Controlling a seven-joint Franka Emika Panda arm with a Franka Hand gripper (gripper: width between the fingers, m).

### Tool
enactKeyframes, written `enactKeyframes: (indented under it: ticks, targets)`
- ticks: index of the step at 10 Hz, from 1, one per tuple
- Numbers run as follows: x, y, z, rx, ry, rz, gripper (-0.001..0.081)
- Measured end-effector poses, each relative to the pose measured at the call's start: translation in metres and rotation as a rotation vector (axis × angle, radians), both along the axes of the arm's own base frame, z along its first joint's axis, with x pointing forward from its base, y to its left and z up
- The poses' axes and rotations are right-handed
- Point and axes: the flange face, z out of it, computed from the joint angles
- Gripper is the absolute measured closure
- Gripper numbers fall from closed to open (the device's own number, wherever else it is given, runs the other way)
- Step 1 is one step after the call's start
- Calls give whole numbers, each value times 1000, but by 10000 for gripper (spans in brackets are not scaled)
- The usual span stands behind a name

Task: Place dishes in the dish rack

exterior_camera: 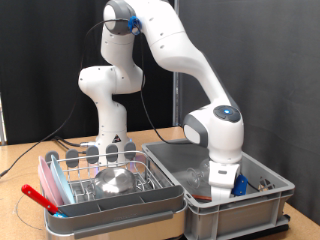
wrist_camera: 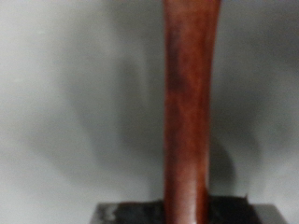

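The dish rack [exterior_camera: 75, 168], silver wire in a grey tray with a pink and a light-blue plate standing in it, stands at the exterior view's lower left. A shiny steel bowl [exterior_camera: 113, 182] lies in it, and a few small greyish pieces [exterior_camera: 110, 152] stand along its back. My gripper [exterior_camera: 224, 190] is lowered into the grey bin [exterior_camera: 255, 207] at the exterior view's right, its fingertips hidden by the bin wall. In the wrist view a blurred reddish-brown wooden handle [wrist_camera: 190, 112] runs straight through the picture, very close, over the bin's grey floor. A black part of the hand [wrist_camera: 126, 213] shows at the edge.
A red handle [exterior_camera: 38, 197] sticks out at the rack's left corner. Small utensils [exterior_camera: 267, 185] lie in the bin beside the hand. The arm's base [exterior_camera: 108, 120] stands behind the rack, with cables [exterior_camera: 55, 135] running over the wooden table [exterior_camera: 15, 170].
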Motion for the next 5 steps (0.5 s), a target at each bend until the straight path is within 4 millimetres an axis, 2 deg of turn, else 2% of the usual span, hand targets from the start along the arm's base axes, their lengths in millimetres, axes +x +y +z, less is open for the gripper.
enactKeyframes:
  ticks: [5]
  targets:
    - [1,-14,59,120,-15,50,716]
